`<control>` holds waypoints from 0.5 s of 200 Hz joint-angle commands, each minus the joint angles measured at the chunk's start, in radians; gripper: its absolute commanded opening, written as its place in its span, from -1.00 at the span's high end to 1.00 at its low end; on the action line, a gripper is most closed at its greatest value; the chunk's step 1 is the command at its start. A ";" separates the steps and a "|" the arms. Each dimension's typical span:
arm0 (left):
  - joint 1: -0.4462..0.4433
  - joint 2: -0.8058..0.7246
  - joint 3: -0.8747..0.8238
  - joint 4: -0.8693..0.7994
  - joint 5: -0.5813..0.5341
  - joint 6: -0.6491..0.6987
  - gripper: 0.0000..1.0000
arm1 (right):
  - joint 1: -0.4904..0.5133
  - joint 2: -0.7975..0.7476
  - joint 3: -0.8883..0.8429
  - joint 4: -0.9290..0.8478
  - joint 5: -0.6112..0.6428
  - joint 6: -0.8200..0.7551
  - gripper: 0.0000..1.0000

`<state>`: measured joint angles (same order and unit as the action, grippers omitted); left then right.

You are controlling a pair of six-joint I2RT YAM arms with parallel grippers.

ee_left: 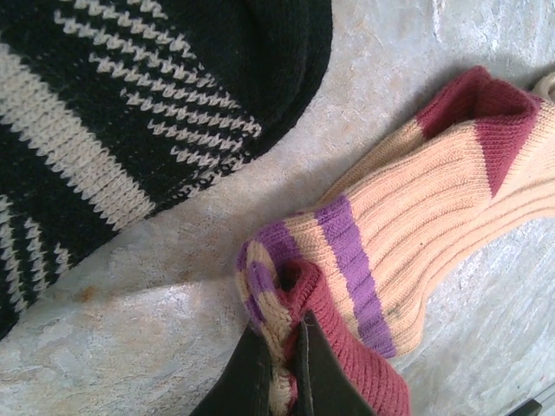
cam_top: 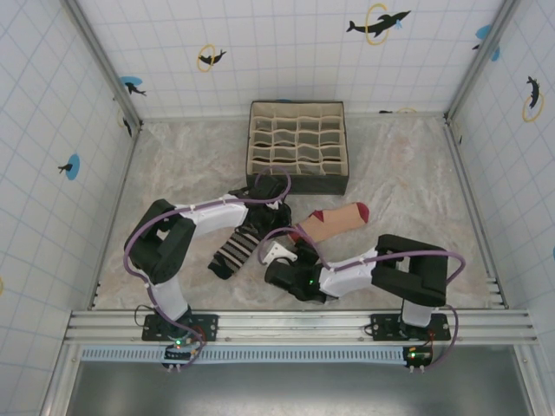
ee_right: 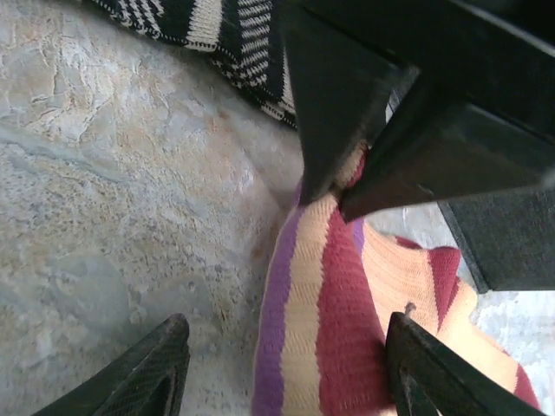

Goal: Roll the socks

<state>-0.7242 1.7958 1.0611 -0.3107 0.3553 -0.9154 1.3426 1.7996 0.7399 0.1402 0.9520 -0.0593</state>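
left gripper: pressed together on the bunched cuff of the tan sock, lifting a ridge of it off the table; judged to be anchoring the end where the roll would start.
right gripper: spread, 1 finger on each side of the same cuff, just under the left gripper's tips; 1 finger looked to touch the fabric edge, the other stood apart over bare table; probably placed to take the fold.
tan sock: lay flat beyond the left gripper, toe pointing away from it, not yet rolled.
striped sock: beside the left gripper, apart from the tan sock, ungripped.
hidden: how many layers the pinch held could not be told; the striped sock was cut off in both wrist views; from above, both arms crowded over the cuff.
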 commanded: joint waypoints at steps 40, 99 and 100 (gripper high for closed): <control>0.015 -0.003 -0.027 -0.006 0.022 0.013 1.00 | -0.011 0.074 0.042 0.009 0.017 0.089 0.69; 0.061 -0.069 -0.107 0.085 0.047 -0.035 -0.03 | -0.054 -0.007 -0.059 0.013 -0.142 0.195 1.00; 0.061 -0.070 -0.108 0.086 0.047 -0.036 -0.06 | -0.056 -0.009 -0.062 0.013 -0.153 0.199 1.00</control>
<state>-0.6838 1.7767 0.9890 -0.2623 0.3885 -0.9249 1.3151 1.8320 0.7349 0.1772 0.9039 0.0616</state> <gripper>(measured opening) 0.361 0.096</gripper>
